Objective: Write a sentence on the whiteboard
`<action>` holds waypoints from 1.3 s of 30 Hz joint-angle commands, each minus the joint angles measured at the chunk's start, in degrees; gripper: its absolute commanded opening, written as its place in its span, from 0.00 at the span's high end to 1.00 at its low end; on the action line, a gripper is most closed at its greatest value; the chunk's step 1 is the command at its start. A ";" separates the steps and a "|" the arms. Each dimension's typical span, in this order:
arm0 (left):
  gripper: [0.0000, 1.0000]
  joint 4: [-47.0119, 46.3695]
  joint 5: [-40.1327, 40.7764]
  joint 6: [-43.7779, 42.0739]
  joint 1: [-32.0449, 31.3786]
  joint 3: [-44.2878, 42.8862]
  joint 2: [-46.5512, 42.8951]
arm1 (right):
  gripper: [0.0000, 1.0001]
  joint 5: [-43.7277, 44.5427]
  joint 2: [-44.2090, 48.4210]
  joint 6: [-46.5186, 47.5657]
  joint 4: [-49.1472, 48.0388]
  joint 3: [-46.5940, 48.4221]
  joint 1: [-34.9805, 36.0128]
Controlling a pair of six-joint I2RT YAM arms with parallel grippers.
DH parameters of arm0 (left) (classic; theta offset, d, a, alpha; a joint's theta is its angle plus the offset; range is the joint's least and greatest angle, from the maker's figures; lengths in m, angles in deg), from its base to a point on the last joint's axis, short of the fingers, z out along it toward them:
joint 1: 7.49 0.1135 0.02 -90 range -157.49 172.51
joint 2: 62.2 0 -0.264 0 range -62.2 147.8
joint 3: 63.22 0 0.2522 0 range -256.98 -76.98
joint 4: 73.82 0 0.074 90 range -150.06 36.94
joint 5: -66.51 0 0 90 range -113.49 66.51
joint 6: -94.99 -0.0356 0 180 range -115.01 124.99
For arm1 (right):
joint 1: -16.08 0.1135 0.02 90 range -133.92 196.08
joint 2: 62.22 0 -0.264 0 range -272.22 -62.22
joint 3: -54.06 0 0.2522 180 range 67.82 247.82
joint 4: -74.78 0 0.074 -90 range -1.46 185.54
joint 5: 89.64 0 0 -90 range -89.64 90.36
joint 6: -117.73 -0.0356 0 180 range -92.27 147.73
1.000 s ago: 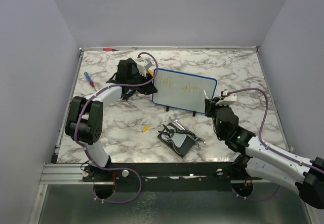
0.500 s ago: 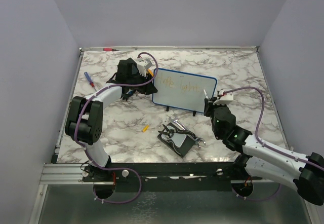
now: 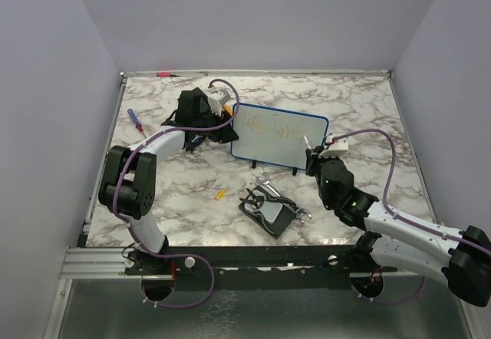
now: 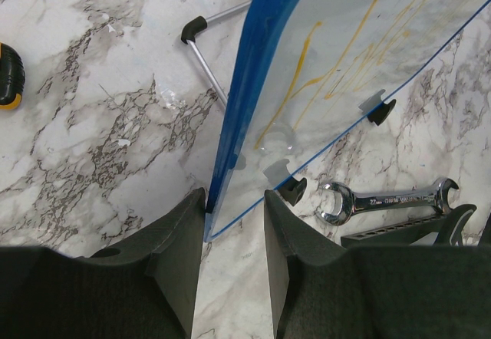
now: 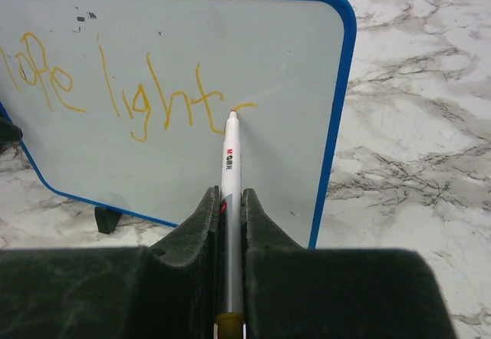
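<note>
The whiteboard (image 3: 280, 143), white with a blue rim, stands tilted on its black feet mid-table. The sentence (image 5: 165, 97) on it is faint orange handwriting; the part facing the right wrist camera reads "light". My left gripper (image 3: 228, 116) is at the board's left edge, its jaws on either side of the lower corner (image 4: 234, 197) and shut on the rim. My right gripper (image 5: 227, 195) is shut on a white marker pen (image 5: 231, 155). The pen's tip touches the board at the left end of a short stroke right of the "t". From above, the right gripper (image 3: 311, 156) sits at the board's right end.
A black square pad (image 3: 268, 210) with a wrench (image 4: 383, 199) on it lies in front of the board. A small orange piece (image 3: 220, 194) lies left of the pad. A red-and-blue screwdriver (image 3: 136, 120) is at far left, and a red marker (image 3: 165, 73) lies by the back wall.
My right arm has shifted a little to the left along the board with the pen. The left arm and the board have stayed still.
</note>
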 commanded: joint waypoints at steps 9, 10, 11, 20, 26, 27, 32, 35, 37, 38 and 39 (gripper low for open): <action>0.63 -0.16 0.21 -0.66 -0.49 -0.61 -0.74 | 1.00 3.11 0.74 -6.61 7.31 0.28 -0.25; 0.63 -0.16 0.19 -0.66 -0.49 -0.61 -0.76 | 1.00 3.51 1.00 -6.96 7.75 0.15 -0.25; 0.63 -0.16 0.14 -0.66 -0.49 -0.61 -0.76 | 1.00 3.86 1.37 -7.07 7.97 0.02 -0.25; 0.63 -0.16 0.38 -0.66 -0.52 -0.61 -0.71 | 1.00 6.98 2.78 -7.25 9.39 0.12 -0.25; 0.63 -0.16 0.74 -0.57 -0.49 -0.59 -0.78 | 1.00 6.66 2.21 -8.96 11.54 0.08 -0.25; 0.63 -0.17 0.86 -0.57 -0.49 -0.61 -0.71 | 1.00 6.46 2.28 -9.22 11.82 0.00 -0.25; 0.63 -0.16 0.98 -0.49 -0.53 -0.61 -0.76 | 1.00 5.23 1.11 -9.71 12.59 -0.10 -0.25; 0.63 -0.18 0.98 -0.49 -0.49 -0.61 -0.79 | 1.00 4.24 0.39 -9.38 11.51 -0.10 -0.25; 0.63 -0.13 0.94 -0.49 -0.55 -0.61 -0.92 | 1.00 3.69 0.11 -8.96 10.68 0.02 -0.25; 0.63 -0.19 0.97 -0.49 -0.56 -0.53 -1.01 | 1.00 3.40 0.05 -8.78 10.16 0.07 -0.25; 0.63 -0.22 1.01 -0.49 -0.57 -0.52 -1.04 | 1.00 3.10 -0.10 -8.45 9.62 0.08 -0.25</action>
